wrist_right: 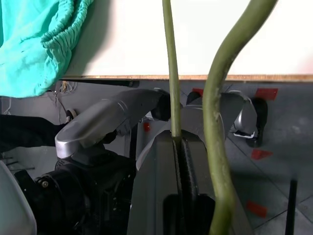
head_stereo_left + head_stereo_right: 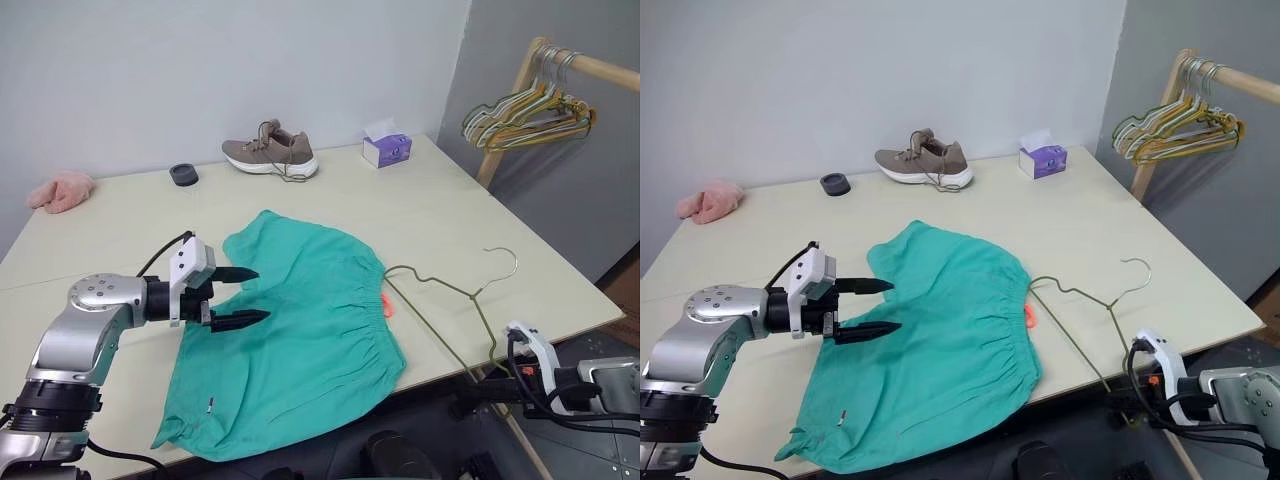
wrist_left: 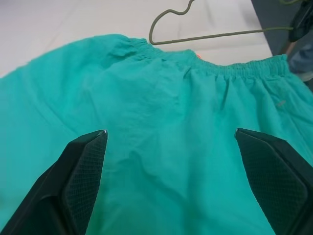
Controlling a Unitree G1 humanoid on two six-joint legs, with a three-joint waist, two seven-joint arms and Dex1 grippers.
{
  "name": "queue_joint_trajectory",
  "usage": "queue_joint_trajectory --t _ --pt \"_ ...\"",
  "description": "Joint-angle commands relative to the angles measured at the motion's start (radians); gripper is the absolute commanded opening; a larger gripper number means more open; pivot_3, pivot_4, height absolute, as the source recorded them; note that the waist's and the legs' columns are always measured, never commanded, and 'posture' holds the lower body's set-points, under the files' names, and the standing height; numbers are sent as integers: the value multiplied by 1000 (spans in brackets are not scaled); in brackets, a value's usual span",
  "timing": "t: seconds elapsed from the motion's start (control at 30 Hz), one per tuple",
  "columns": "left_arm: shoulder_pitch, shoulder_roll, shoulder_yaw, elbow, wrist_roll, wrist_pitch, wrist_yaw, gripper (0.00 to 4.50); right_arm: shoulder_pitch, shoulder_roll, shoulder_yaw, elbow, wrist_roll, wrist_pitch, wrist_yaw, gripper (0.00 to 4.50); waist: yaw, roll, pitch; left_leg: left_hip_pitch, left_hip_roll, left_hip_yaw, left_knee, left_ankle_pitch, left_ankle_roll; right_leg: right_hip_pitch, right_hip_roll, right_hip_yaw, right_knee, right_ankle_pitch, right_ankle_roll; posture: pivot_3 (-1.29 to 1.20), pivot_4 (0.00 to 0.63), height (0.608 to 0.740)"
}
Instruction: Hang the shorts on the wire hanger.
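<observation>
My left gripper [image 2: 242,297] hovers wide open just above the shorts [image 2: 300,345], holding nothing. The shorts lie flat on the table [image 2: 420,215] near its front edge, waistband toward the right, one leg hanging over the front edge. My right gripper [image 1: 178,139] is clamped tight on the lower corner of the hanger [image 2: 450,300], just off the front edge near the right corner. The hanger's wire lies across that edge, its far corner resting on the table just beside the waistband, by the orange tag [image 2: 387,305].
</observation>
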Motion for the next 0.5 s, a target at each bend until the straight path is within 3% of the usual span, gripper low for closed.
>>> queue_joint_trajectory --t 0.03,0.5 --pt "-19 3 12 4 7 -24 4 4365 -31 6 13 -23 27 8 -4 0 0 0 0 0 0 0 0 0 0 0 0 0 0 0 0 -335 0 740" --pt "-6 6 19 -1 6 -23 13 4365 -14 -4 -39 4 36 7 -13 0 1 0 0 0 0 0 0 0 0 0 0 0 0 0 0 -335 0 740"
